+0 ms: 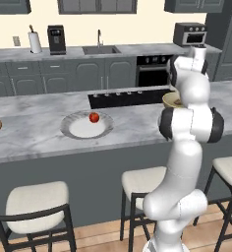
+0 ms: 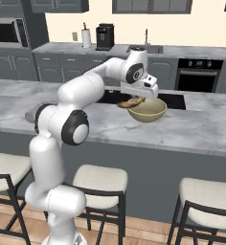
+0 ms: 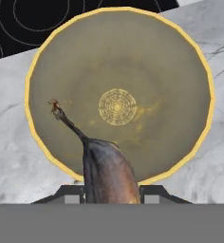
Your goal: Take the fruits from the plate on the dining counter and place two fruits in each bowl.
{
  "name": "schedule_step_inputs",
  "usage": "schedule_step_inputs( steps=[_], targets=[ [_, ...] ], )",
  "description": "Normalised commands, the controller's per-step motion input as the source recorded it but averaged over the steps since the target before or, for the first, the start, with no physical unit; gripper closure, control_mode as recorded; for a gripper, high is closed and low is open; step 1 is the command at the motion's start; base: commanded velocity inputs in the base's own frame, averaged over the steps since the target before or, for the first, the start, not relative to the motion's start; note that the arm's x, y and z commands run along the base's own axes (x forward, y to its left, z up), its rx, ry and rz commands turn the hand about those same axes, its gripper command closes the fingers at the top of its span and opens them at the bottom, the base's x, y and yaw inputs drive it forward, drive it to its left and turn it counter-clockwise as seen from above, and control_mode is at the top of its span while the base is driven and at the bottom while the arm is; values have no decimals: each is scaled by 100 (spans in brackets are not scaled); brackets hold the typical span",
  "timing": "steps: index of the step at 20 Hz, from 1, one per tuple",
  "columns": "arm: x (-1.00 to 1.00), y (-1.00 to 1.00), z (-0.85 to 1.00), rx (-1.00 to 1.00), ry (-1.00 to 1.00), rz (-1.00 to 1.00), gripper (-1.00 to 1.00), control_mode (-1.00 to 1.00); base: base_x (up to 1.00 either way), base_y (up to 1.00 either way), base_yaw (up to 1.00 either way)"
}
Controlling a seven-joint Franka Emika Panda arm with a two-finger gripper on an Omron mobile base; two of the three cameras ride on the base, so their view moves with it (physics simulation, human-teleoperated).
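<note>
- One banana (image 3: pixel 107 173), dark and browned with its stem pointing away, is clamped between the closed fingers of the pincer (image 2: pixel 135 101), poised over a bowl (image 3: pixel 118 95).
- Handling (judged): light, soft and curved; a mid-body grip with gentle pressure suits it, as overripe skin may bruise or slip.
- Bowl interior appears empty; it stands on the tabletop (image 2: pixel 191 129) beside the black cooktop (image 1: pixel 123 98).
- One red fruit (image 1: pixel 94 117) lies on the plate (image 1: pixel 71 129), well apart.
</note>
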Motion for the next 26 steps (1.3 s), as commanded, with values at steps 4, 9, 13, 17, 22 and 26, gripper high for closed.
schedule_step_inputs(
  steps=[4,9,13,17,22,26],
  targets=[
    [23,-29,-34,0,0,0,100,-100,0,0,0],
    [8,-18,-18,0,0,0,100,-100,0,0,0],
    [10,-14,-8,0,0,0,100,-100,0,0,0],
    [4,-14,-18,0,0,0,100,-100,0,0,0],
    [0,-10,-13,0,0,0,-100,-100,0,0,0],
    [5,-1,0,0,0,0,-100,-100,0,0,0]
  ],
)
